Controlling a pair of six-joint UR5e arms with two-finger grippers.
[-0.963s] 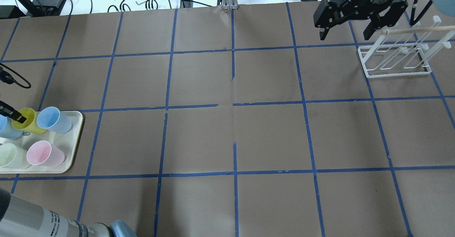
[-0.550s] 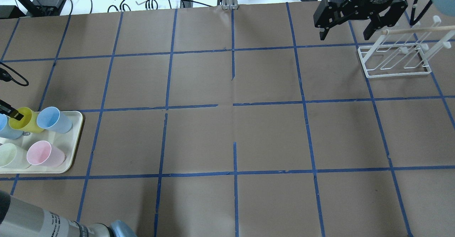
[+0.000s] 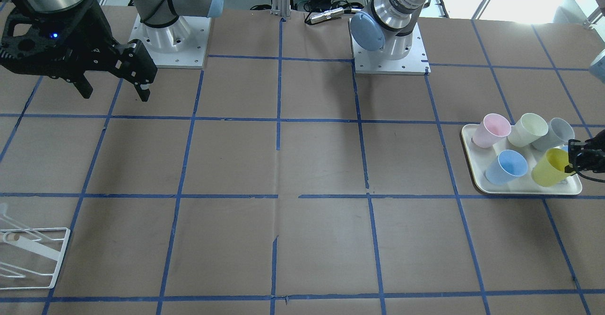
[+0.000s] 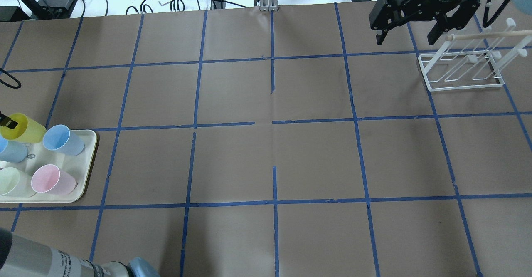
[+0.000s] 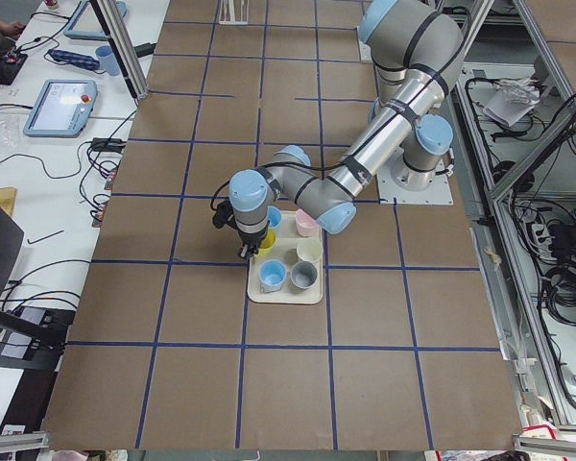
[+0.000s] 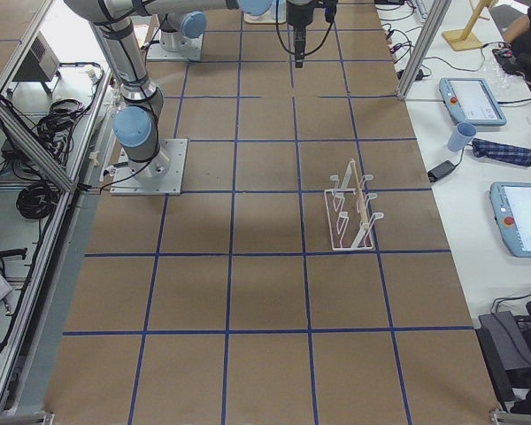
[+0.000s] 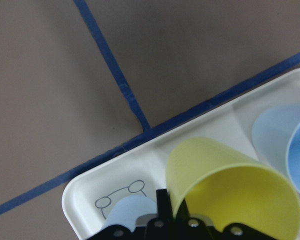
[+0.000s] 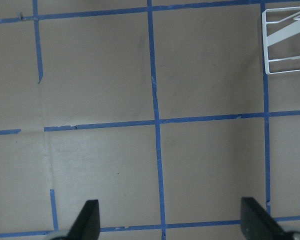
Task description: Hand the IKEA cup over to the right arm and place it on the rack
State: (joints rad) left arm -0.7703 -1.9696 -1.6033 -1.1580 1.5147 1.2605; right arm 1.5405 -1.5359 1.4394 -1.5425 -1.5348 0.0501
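The yellow IKEA cup (image 4: 23, 128) hangs tilted just above the far left corner of the cream tray (image 4: 89, 160). My left gripper (image 4: 8, 122) is shut on its rim, one finger inside the cup. The cup shows in the front view (image 3: 549, 167) and the left wrist view (image 7: 230, 185). My right gripper (image 4: 405, 35) is open and empty, hovering just left of the white wire rack (image 4: 461, 71). The rack also shows in the right wrist view (image 8: 287, 40).
On the tray stand a blue cup (image 4: 62, 139), a pink cup (image 4: 52, 179), a pale cream cup (image 4: 10, 181) and another blue cup (image 4: 8, 150). Brown paper with blue tape lines covers the table. Cables lie past the far edge.
The yellow cup has risen off the tray and moved left and farther away with my left gripper. The right gripper has barely shifted.
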